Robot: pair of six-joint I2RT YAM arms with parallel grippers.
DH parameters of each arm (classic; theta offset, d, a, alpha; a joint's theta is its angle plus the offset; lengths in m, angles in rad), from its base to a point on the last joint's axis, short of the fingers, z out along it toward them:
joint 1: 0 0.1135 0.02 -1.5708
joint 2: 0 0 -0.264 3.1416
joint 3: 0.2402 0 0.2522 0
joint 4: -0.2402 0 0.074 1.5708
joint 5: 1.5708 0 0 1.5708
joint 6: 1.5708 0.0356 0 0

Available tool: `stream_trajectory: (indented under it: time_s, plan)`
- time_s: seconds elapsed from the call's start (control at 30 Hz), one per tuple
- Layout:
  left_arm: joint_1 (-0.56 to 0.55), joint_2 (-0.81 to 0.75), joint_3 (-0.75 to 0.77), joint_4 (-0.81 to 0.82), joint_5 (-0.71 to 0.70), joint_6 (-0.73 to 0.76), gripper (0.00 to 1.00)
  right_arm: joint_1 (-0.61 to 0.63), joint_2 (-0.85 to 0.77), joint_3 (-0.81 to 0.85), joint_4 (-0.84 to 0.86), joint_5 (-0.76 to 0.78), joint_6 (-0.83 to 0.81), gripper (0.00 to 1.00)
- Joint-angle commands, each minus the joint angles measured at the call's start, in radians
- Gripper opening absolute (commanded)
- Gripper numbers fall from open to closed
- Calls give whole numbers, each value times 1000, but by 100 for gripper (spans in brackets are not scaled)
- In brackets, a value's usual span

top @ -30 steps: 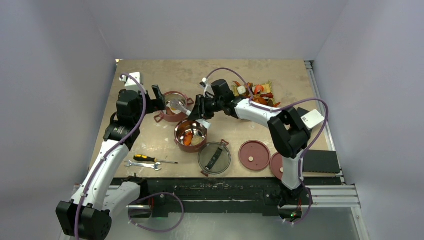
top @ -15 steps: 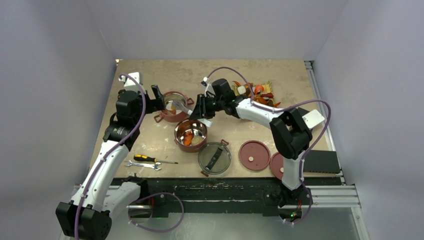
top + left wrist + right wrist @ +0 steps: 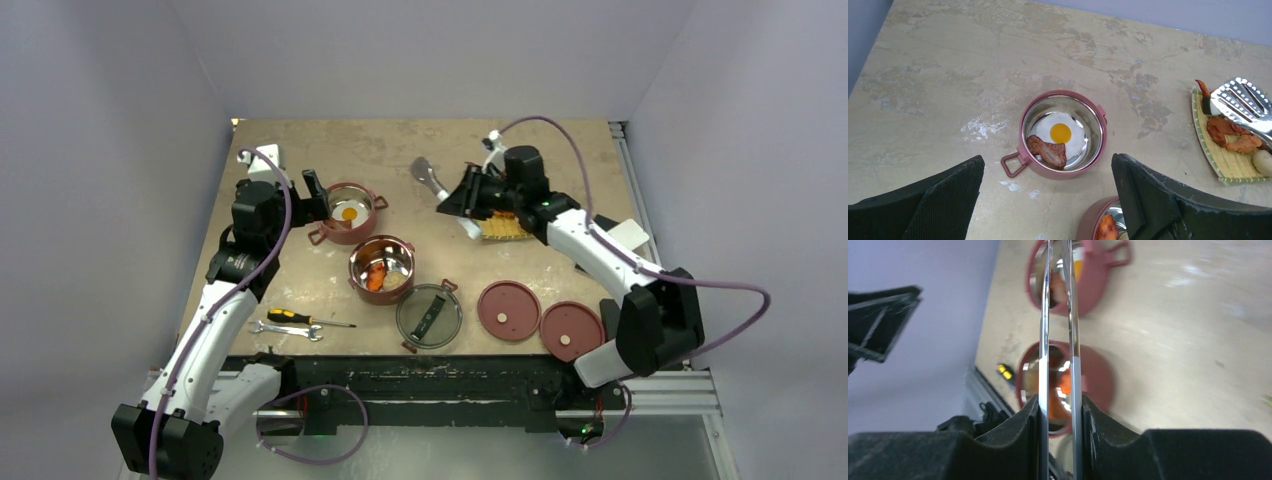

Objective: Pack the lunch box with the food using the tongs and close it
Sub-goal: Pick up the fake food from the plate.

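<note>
The lunch box stands apart as two dusty-red bowls. The far bowl (image 3: pixel 348 212) (image 3: pixel 1063 134) holds a fried egg (image 3: pixel 1060 132) and a brown chunk (image 3: pixel 1048 151). The near bowl (image 3: pixel 382 268) holds orange food (image 3: pixel 375 279). My left gripper (image 3: pixel 315 190) (image 3: pixel 1048 162) hangs open just left of the far bowl, holding nothing. My right gripper (image 3: pixel 464 198) (image 3: pixel 1060 410) is shut on the silver tongs (image 3: pixel 425 172) (image 3: pixel 1058 340) near the yellow mat (image 3: pixel 503 228). The tongs' tips (image 3: pixel 1243 100) hover over bare table left of the mat; my arm hides most of the food pieces on the mat from above.
A dark see-through lid (image 3: pixel 430 315) lies in front of the near bowl, with two flat red disc lids (image 3: pixel 508 310) (image 3: pixel 570 328) to its right. A screwdriver (image 3: pixel 295 318) and a small wrench (image 3: pixel 285 330) lie at the front left.
My right arm has swung right and back from over the bowls to the mat, carrying the tongs and squeezing them slightly. The far bowl is now uncovered. The left arm has not moved.
</note>
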Motion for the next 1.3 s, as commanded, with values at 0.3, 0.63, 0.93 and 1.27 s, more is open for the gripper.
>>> stream_trajectory:
  time_s: [0.3, 0.63, 0.93, 1.27]
  plan:
    - [6, -1, -5, 33, 8, 11, 99, -379, -231, -329, -109, -82, -60, 34]
    - [6, 3, -6, 35, 12, 11, 99, -450, -232, -486, 18, -204, 21, 37]
    - [6, 7, -6, 36, 16, 10, 99, -553, -310, -511, -43, -145, 12, 39]
    - [6, 7, -6, 36, 21, 8, 99, -613, -442, -487, -232, -59, -37, 41]
